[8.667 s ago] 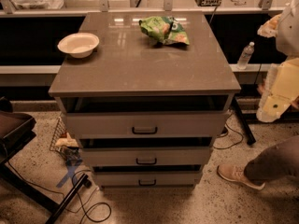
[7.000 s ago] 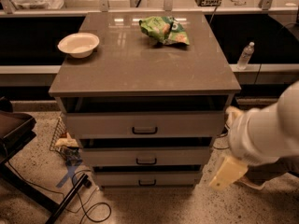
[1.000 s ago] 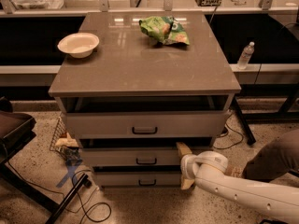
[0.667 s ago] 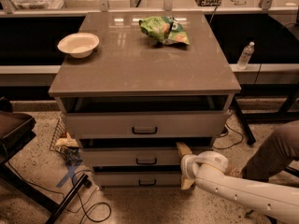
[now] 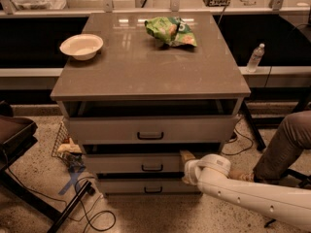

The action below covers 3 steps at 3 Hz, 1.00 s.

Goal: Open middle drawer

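Note:
The middle drawer [image 5: 121, 163] is the pale-grey front between a taller front above and a slimmer one below, with a small dark pull handle [image 5: 152, 167] at its centre. A dark gap shows above its top edge. My gripper [image 5: 187, 167] is low at the right part of that drawer front, just right of the handle, at the end of a white arm [image 5: 243, 195] that comes in from the lower right. The gripper's tip lies against or very near the drawer front; I cannot tell which.
On the cabinet top [image 5: 146, 67] sit a white bowl [image 5: 81, 45] and a green snack bag [image 5: 171, 30]. A person's leg [image 5: 284, 147] is at the right, a dark chair [image 5: 14, 135] at the left. Cables [image 5: 92, 212] and clutter lie on the floor.
The arm came in from the right and dropped to the middle drawer's level. Over the last second it has hardly moved; the person's leg at the right has shifted.

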Each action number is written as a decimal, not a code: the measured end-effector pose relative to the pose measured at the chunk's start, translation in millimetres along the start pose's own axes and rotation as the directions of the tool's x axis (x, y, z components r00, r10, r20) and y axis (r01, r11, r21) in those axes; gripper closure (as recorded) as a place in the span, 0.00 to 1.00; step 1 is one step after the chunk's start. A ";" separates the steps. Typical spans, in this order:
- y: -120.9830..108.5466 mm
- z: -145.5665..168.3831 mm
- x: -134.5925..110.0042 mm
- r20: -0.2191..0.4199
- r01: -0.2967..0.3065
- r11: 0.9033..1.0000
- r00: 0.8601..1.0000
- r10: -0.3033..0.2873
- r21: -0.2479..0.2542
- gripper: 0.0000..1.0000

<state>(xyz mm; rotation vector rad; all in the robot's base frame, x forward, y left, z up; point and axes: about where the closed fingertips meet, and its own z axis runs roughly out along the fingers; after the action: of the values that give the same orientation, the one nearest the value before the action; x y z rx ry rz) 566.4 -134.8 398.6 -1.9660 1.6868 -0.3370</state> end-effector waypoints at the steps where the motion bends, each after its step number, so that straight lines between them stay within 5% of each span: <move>1: 0.5 0.6 -0.4 0.001 0.000 1.000 1.000 0.000 -0.001 0.72; 2: 8.9 -4.6 1.1 -0.003 -0.008 1.000 1.000 0.008 -0.016 0.95; 3: 36.1 -14.9 2.2 -0.012 -0.045 0.997 0.999 0.045 -0.061 1.00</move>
<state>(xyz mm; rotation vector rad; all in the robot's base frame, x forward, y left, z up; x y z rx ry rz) 529.0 -143.4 391.3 -1.9700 1.7651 -0.2831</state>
